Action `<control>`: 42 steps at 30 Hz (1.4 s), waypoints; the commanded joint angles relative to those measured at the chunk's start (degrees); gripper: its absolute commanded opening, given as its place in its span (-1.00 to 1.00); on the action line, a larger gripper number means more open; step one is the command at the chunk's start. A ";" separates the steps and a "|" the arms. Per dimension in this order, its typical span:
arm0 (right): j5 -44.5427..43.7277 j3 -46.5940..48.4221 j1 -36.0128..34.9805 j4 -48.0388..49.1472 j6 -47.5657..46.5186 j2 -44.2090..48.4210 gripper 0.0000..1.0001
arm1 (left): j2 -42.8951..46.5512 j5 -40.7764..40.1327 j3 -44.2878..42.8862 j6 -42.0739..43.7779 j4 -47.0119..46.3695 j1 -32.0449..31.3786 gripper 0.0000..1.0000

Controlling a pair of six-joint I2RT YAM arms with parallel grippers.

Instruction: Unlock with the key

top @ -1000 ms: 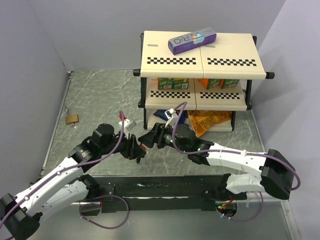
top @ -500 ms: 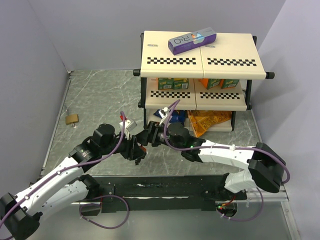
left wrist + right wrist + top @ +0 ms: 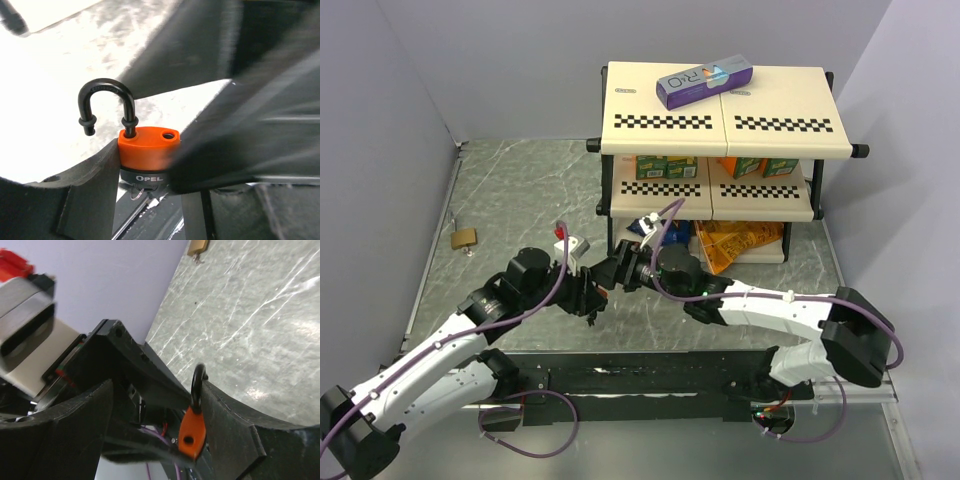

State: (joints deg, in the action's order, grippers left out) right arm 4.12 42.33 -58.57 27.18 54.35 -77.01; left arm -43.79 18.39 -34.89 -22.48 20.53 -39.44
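From above, the two arms meet over the grey table (image 3: pixel 520 190) just below centre. The left gripper (image 3: pixel 592 300) reaches in from 8 o'clock and the right gripper (image 3: pixel 611 274) from 4 o'clock, their tips almost together. A brass padlock (image 3: pixel 464 238) lies well apart at 9 o'clock, near the left wall. At 12 o'clock stands a three-tier shelf (image 3: pixel 720 125) with a purple box (image 3: pixel 705 82) on its top board.

In the left wrist view, the left gripper is partly closed around an orange padlock (image 3: pixel 148 148), which is upright at centre and pinched by its body. The black shackle (image 3: pixel 106 106) rises toward 11 o'clock, with one leg in the body and the other hanging free, so it is sprung. At 6 o'clock, just beneath the padlock's black base band, shows a sliver of silver that looks like the key (image 3: pixel 139 193). Its head is hidden, so it cannot be told how far in it sits. Blurred dark parts of the other arm fill 1 to 4 o'clock.

In the right wrist view, the right gripper's fingers (image 3: pixel 75 420) are spread wide, one at 8 o'clock and one at 4 o'clock. The padlock hangs between them at 5 o'clock, close beside the right-hand finger. Whether they touch cannot be told. No key can be made out here.
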 commanded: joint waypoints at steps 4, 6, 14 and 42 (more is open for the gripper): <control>-5.86 -3.82 2.31 -2.12 -2.93 9.85 0.56 | -3.14 -13.98 -3.78 -6.60 0.99 0.94 -0.98; -7.89 -5.14 2.66 -5.46 -4.68 13.27 0.57 | -3.67 -17.33 -3.78 -8.01 2.49 1.03 -0.98; -18.35 -9.80 3.37 -13.55 -9.34 24.53 0.58 | -8.06 -22.18 -3.43 -11.71 7.68 6.55 -0.99; -24.42 -19.82 4.16 -21.46 -14.27 46.77 0.61 | -51.03 -23.12 -24.07 7.89 12.24 35.39 -0.99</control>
State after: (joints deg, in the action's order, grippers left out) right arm -17.89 23.00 -54.72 6.79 41.69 -33.36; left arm -91.66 -2.46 -55.00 -18.06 31.18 -6.13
